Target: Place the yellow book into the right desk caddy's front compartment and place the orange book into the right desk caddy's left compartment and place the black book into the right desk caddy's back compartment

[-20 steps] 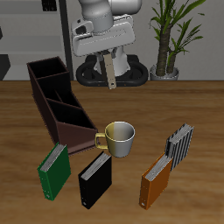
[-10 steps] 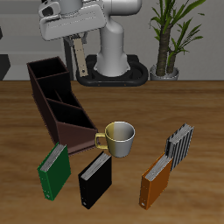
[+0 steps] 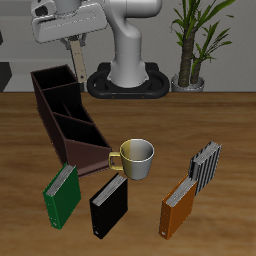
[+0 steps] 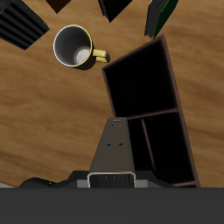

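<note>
My gripper (image 3: pixel 72 42) hangs high over the far end of the right desk caddy (image 3: pixel 62 112), shut on the thin yellow book (image 3: pixel 76 64), which dangles edge-on below the fingers. In the wrist view the yellow book (image 4: pixel 114 147) shows as a grey slab above the right desk caddy's (image 4: pixel 144 113) dark open compartments. The orange book (image 3: pixel 178 208) stands near the table's front edge. The black book (image 3: pixel 108 205) stands near the front too, just past the caddy's slanted low end.
A green book (image 3: pixel 62 192) stands beside the black book at the caddy's low end. A white and yellow mug (image 3: pixel 135 158) sits mid-table, and a black-and-white striped book (image 3: pixel 205 165) stands behind the orange book. A potted plant (image 3: pixel 195 45) is at the back.
The arm has swung sideways with the yellow book, from above the table's back middle to over the caddy's far end. The things on the table have not moved.
</note>
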